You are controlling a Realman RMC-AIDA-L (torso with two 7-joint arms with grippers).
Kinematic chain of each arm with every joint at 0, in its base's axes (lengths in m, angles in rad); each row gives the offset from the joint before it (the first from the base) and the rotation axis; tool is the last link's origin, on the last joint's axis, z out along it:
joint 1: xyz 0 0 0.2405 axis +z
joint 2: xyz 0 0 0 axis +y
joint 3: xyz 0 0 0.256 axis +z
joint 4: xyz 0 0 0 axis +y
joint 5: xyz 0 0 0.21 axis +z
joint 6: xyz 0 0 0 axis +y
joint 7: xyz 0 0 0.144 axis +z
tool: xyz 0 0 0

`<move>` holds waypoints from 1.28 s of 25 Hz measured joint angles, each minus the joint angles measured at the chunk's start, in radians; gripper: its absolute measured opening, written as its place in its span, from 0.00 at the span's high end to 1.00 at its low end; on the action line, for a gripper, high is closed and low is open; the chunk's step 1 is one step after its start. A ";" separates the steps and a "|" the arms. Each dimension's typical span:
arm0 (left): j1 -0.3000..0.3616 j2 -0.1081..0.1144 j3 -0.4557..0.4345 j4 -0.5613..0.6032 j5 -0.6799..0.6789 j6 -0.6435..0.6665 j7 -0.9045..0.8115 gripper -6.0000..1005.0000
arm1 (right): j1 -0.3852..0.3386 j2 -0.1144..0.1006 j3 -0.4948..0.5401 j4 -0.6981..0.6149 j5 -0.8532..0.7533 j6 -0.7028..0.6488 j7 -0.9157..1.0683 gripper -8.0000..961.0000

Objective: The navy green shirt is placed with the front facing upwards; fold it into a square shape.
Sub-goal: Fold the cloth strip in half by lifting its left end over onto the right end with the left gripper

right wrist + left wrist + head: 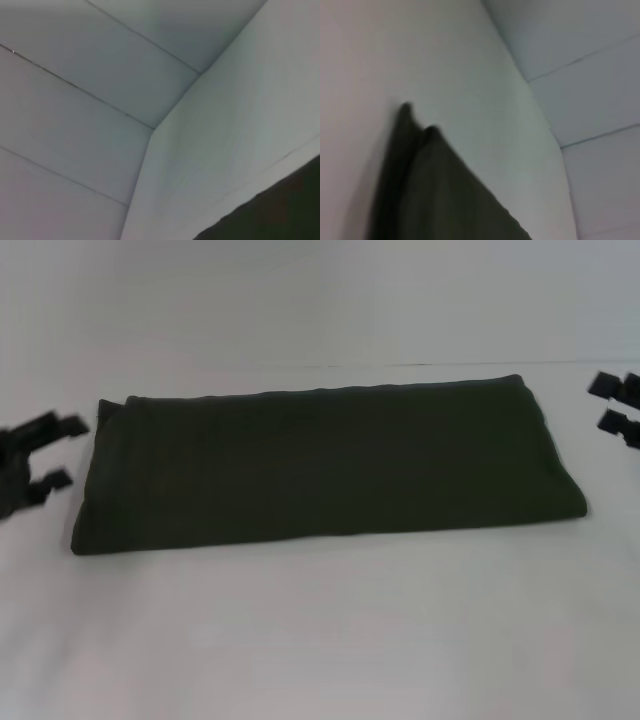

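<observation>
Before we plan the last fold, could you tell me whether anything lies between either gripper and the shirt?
Nothing visible does. The navy green shirt lies folded into a long rectangle on the white table. The left gripper and right gripper flank its ends, with only bare tabletop between.

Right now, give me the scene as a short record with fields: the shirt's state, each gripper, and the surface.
shirt: navy green shirt lies flat, folded into a long rectangle, wider than deep, not yet square; no lettering or neck showing
left gripper: left gripper beside the shirt's left end, fingers open, holding nothing
right gripper: right gripper off the shirt's far right corner, fingers apart, empty
contact: neither gripper touches the shirt
surface: white table
</observation>
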 joint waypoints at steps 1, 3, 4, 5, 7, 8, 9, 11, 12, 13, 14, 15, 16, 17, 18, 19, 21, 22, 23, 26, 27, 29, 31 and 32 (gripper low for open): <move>0.017 -0.001 -0.033 -0.027 0.002 0.018 -0.003 0.11 | -0.011 0.000 0.006 0.008 0.002 -0.004 -0.008 0.12; 0.044 -0.005 -0.080 -0.070 0.005 0.037 -0.014 0.11 | -0.021 0.000 0.008 0.012 0.002 -0.007 -0.015 0.11; 0.053 -0.008 -0.092 -0.084 0.005 0.042 -0.021 0.11 | -0.024 0.000 0.008 0.012 0.002 -0.007 -0.018 0.11; 0.061 -0.011 -0.098 -0.094 0.006 0.040 -0.029 0.11 | -0.025 -0.001 0.008 0.012 0.002 -0.008 -0.021 0.11; 0.074 -0.019 -0.101 -0.112 0.006 0.029 -0.051 0.11 | -0.021 -0.004 0.009 0.012 0.001 -0.008 -0.027 0.11; 0.077 -0.021 -0.101 -0.121 0.007 0.020 -0.062 0.11 | -0.018 -0.004 0.009 0.012 0.000 -0.008 -0.030 0.11; 0.079 -0.022 -0.100 -0.129 0.007 0.013 -0.072 0.11 | -0.015 -0.004 0.008 0.012 0.000 -0.008 -0.032 0.11; 0.081 -0.026 -0.098 -0.145 0.008 -0.009 -0.093 0.11 | -0.008 -0.004 0.004 0.009 -0.001 -0.006 -0.034 0.11; 0.082 -0.028 -0.095 -0.153 0.008 -0.022 -0.104 0.11 | -0.005 -0.004 0.003 0.008 -0.002 -0.006 -0.034 0.11; 0.082 -0.030 -0.093 -0.160 0.008 -0.033 -0.113 0.11 | -0.003 -0.004 0.002 0.007 -0.003 -0.006 -0.034 0.11; 0.082 -0.031 -0.091 -0.166 0.008 -0.042 -0.121 0.11 | -0.001 -0.004 0.001 0.006 -0.004 -0.006 -0.034 0.11; 0.080 -0.031 -0.090 -0.174 0.008 -0.052 -0.128 0.11 | -0.001 -0.005 0.002 0.006 -0.005 -0.006 -0.034 0.11; 0.079 -0.031 -0.089 -0.179 0.008 -0.058 -0.135 0.11 | -0.001 -0.005 0.003 0.005 -0.005 -0.007 -0.034 0.11; 0.078 -0.031 -0.088 -0.183 0.009 -0.065 -0.140 0.11 | -0.001 -0.005 0.005 0.005 -0.005 -0.008 -0.034 0.11; 0.077 -0.031 -0.087 -0.186 0.009 -0.071 -0.144 0.11 | -0.001 -0.006 0.007 0.005 -0.005 -0.008 -0.034 0.11; 0.077 -0.031 -0.086 -0.191 0.010 -0.077 -0.149 0.11 | -0.001 -0.006 0.008 0.004 -0.005 -0.009 -0.034 0.11; 0.077 -0.031 -0.084 -0.196 0.011 -0.087 -0.157 0.11 | -0.001 -0.006 0.009 0.004 -0.005 -0.010 -0.034 0.11; 0.077 -0.031 -0.082 -0.198 0.011 -0.089 -0.160 0.11 | -0.001 -0.006 0.009 0.005 -0.005 -0.010 -0.035 0.11; 0.077 -0.031 -0.081 -0.200 0.013 -0.094 -0.163 0.11 | -0.001 -0.006 0.009 0.005 -0.005 -0.009 -0.035 0.11; 0.076 -0.031 -0.078 -0.207 0.023 -0.115 -0.177 0.11 | -0.001 -0.006 0.009 0.006 -0.003 -0.007 -0.035 0.11; 0.075 -0.031 -0.078 -0.212 0.024 -0.119 -0.180 0.11 | -0.001 -0.006 0.009 0.007 -0.003 -0.007 -0.035 0.11; 0.072 -0.031 -0.078 -0.221 0.025 -0.127 -0.183 0.11 | -0.001 -0.006 0.009 0.008 -0.002 -0.007 -0.035 0.11; 0.070 -0.030 -0.078 -0.228 0.025 -0.137 -0.186 0.11 | -0.002 -0.006 0.009 0.009 0.000 -0.006 -0.035 0.11; 0.070 -0.030 -0.078 -0.230 0.025 -0.141 -0.187 0.11 | -0.003 -0.006 0.009 0.009 0.001 -0.006 -0.035 0.11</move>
